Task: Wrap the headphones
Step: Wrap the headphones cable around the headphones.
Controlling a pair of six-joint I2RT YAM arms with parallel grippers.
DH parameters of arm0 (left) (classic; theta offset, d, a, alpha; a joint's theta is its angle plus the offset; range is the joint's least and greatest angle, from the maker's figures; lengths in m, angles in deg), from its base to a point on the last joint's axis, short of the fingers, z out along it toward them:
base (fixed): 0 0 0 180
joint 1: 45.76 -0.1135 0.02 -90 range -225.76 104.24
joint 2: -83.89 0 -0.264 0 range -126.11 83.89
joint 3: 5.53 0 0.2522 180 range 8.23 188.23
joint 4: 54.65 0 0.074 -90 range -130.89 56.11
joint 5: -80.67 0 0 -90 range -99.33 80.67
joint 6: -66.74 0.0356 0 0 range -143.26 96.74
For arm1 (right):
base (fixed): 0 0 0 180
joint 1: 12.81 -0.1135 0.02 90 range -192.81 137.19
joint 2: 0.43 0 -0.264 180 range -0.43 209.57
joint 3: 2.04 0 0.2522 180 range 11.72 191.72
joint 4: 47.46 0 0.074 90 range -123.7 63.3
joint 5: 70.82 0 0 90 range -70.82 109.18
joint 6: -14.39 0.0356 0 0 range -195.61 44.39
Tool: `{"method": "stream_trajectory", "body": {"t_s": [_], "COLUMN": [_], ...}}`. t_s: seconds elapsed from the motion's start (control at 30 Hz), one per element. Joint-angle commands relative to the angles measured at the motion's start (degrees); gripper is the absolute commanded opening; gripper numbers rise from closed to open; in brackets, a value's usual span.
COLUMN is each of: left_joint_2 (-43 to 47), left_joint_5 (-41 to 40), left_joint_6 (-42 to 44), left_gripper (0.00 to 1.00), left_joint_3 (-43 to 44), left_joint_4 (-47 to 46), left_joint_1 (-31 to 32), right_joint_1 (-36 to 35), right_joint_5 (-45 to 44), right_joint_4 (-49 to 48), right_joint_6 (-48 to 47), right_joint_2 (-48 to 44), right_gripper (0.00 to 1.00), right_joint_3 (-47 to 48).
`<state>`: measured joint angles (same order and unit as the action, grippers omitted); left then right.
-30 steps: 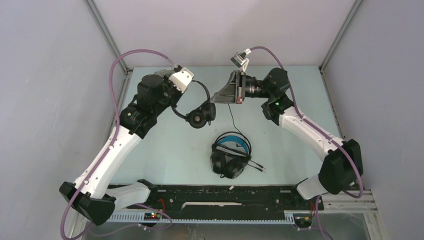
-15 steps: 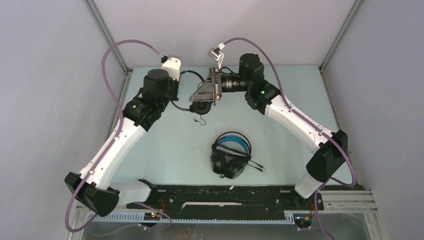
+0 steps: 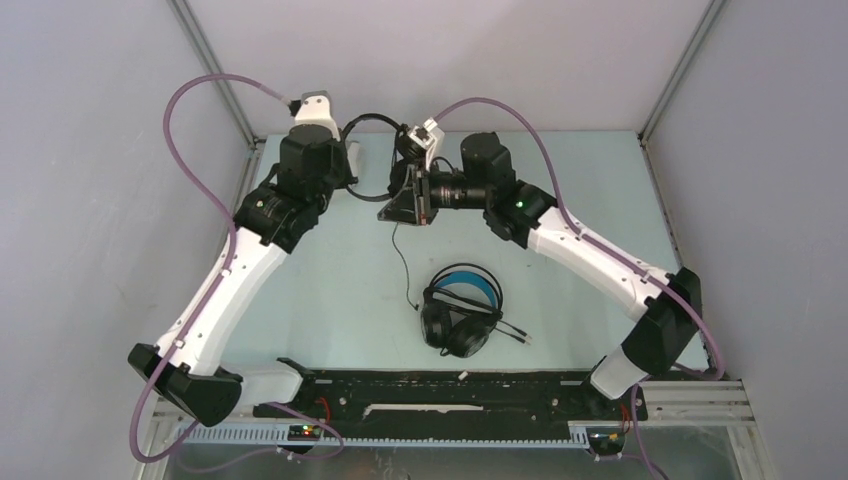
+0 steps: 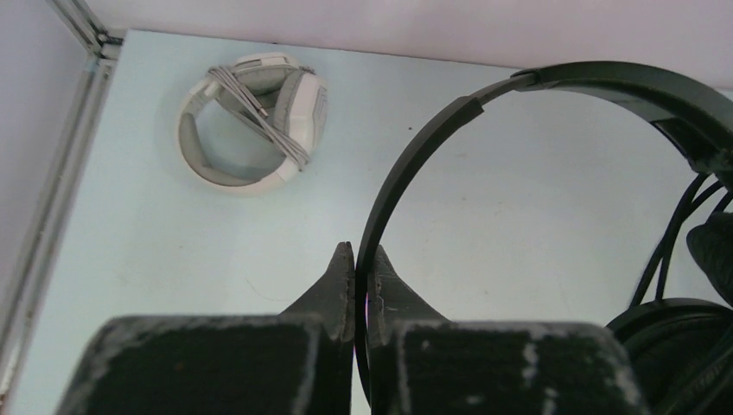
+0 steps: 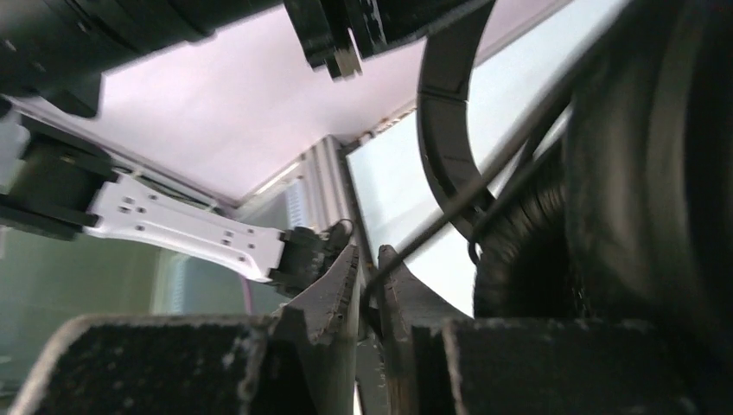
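— Left gripper point(image 4: 361, 258)?
— Pinched together on the thin headset's point(image 4: 415, 147) band, which arcs up and right from the tips.
— Right gripper point(image 5: 369, 259)?
— Clamped on its cord point(image 5: 432, 228), earcup just right of the tips.
— The others?
— White pair point(image 4: 252, 121) up-left of the left tips; blue-lined pair point(image 3: 460, 310) well apart from both.

The left claw point(image 4: 356, 256) has swung back toward the far edge of the desk point(image 3: 330, 290), lifting the thin headset point(image 3: 372, 118) higher. The right claw point(image 5: 369, 259) has followed leftward to the earcups point(image 5: 622, 199), pinching the cord point(image 3: 403, 265), which now trails long over the desk.
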<state>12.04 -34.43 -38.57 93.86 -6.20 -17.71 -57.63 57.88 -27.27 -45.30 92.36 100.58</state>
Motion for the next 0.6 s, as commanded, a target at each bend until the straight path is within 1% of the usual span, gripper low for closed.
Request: {"method": "stream_trajectory", "body": {"t_s": [0.0,0.07,0.23,0.4,0.57], "left_joint_2": [2.0,2.7,4.2,5.1,5.7], "left_joint_5": [0.9,1.7,3.4,3.7,2.8], "left_joint_6": [-9.0,-10.6,-13.1,-14.7,-15.7], "left_gripper": [0.0,0.0,0.0,0.0,0.0], "left_joint_3": [3.4,3.2,4.0,5.2,4.9], "left_joint_4": [-2.9,-3.2,-3.3,-3.3,-3.7], "left_joint_1": [0.1,0.1,0.1,0.1,0.1], "right_joint_1": [-1.4,-2.0,-3.7,-5.3,-6.9], "right_joint_5": [-10.6,-13.1,-18.3,-20.4,-21.4], "right_joint_4": [-7.7,-10.2,-12.1,-13.9,-15.0], "right_joint_6": [-9.2,-11.7,-16.1,-18.5,-18.9], "right_joint_2": [-7.0,-8.9,-11.2,-11.9,-11.7], "right_gripper": [0.16,0.16,0.16,0.17,0.16], "right_joint_3": [-5.9,-8.4,-10.8,-11.9,-11.9]}}
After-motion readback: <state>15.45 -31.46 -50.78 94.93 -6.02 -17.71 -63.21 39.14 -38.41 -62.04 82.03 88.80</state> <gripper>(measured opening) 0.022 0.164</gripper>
